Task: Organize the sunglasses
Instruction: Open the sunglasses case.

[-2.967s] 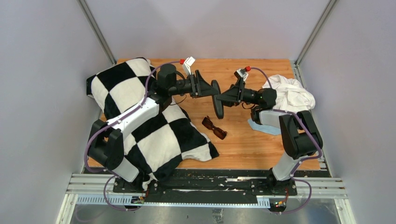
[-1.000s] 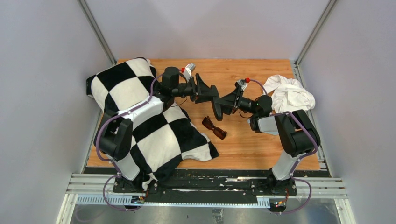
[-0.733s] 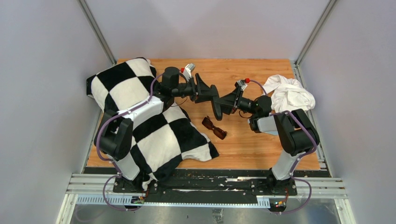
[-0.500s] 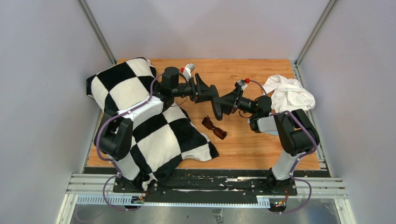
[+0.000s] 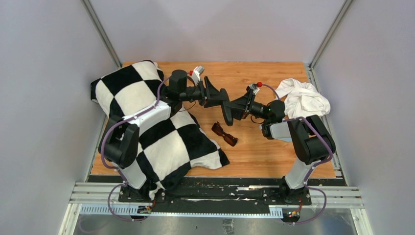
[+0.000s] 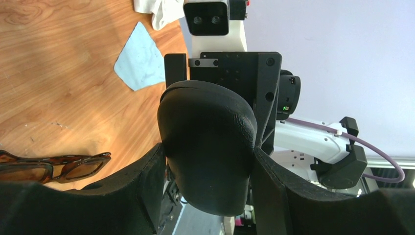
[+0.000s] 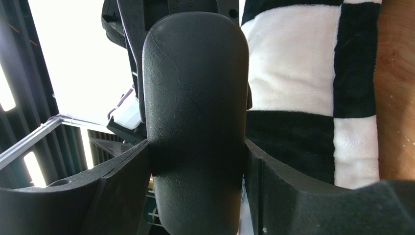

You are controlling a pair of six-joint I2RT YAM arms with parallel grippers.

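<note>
Mid-table above the wooden tabletop (image 5: 274, 156), left gripper (image 5: 219, 99) and right gripper (image 5: 237, 107) both clamp 1 black oval hard case (image 5: 227, 113); reddish-brown tinted sunglasses (image 5: 224, 134) lie nearer the near edge. Next, probably: pry it open.

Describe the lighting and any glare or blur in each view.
Top external: soft, even light, faint shadows, the sunglasses sharp. Left wrist: evenly lit, the black case fills the centre, its dark surface showing little detail. Right wrist: strongly backlit, the background left of the case blown out white, the case's grain readable.
</note>
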